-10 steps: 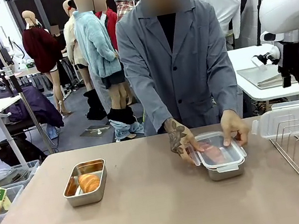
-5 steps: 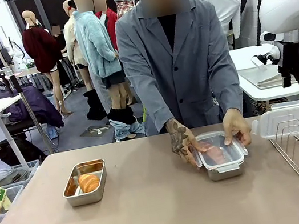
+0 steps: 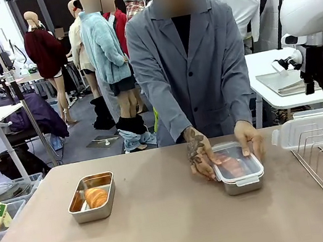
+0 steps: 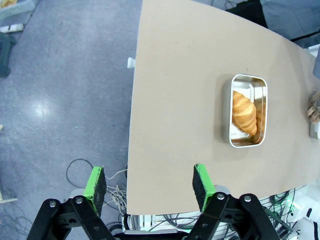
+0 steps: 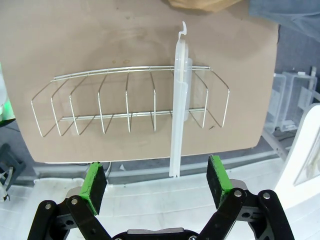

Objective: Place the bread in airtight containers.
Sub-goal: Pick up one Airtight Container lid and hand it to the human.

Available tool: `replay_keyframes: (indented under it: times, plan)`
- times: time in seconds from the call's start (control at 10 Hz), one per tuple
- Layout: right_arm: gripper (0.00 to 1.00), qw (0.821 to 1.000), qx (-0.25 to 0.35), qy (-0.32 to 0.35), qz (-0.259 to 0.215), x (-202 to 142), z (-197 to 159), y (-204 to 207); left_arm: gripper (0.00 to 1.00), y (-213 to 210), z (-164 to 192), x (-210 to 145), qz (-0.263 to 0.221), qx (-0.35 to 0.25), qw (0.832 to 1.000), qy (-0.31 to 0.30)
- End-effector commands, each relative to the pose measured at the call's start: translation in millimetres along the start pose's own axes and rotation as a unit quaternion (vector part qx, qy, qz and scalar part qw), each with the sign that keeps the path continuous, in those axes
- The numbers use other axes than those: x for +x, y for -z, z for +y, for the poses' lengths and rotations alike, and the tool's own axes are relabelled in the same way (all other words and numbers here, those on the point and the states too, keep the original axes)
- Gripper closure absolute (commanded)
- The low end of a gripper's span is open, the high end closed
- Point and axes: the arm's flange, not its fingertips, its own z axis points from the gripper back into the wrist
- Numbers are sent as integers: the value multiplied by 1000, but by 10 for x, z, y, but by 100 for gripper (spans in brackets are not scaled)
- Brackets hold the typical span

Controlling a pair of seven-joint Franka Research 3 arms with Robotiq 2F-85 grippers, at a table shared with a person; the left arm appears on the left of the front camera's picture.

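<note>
Both of my tools are hanging free and holding nothing: my left gripper point(image 4: 149, 186) is spreading its green pads wide over the near edge of the table point(image 4: 175, 75) and the floor beside it, and my right gripper point(image 5: 156, 182) is standing just as wide above the wire rack point(image 5: 127, 117). One croissant point(image 3: 96, 197) is lying uncovered in the open tub point(image 3: 94, 216) at the lower left of the front view. From my left wrist it is showing at the right of the frame, lying lengthwise along the tub's left wall. A piece of food point(image 3: 230, 165) is sitting in the lidded tub point(image 3: 243, 187) just right of centre, showing reddish through the clear lid point(image 3: 250, 171). The person is pressing on that lid with both hands, one hand point(image 3: 197, 152) at its left edge and the other hand point(image 3: 249, 137) at its upper right corner. A spare lid point(image 3: 310, 128) is resting on the rack at the right edge of the front view. From my right wrist it is standing on edge between the rack's wires. The two tubs are sitting well apart on the tan tabletop.
</note>
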Motion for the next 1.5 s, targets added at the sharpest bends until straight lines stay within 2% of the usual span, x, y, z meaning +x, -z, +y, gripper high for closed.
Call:
replay_keyframes:
  times: [0.0,1.4]
  plan:
    - [0,1000,4,7,3,4,5,-10,11,-7,7,-15,-1,11,1000,0]
    - [0,1000,4,7,3,4,5,-10,11,-7,7,-15,-1,11,1000,0]
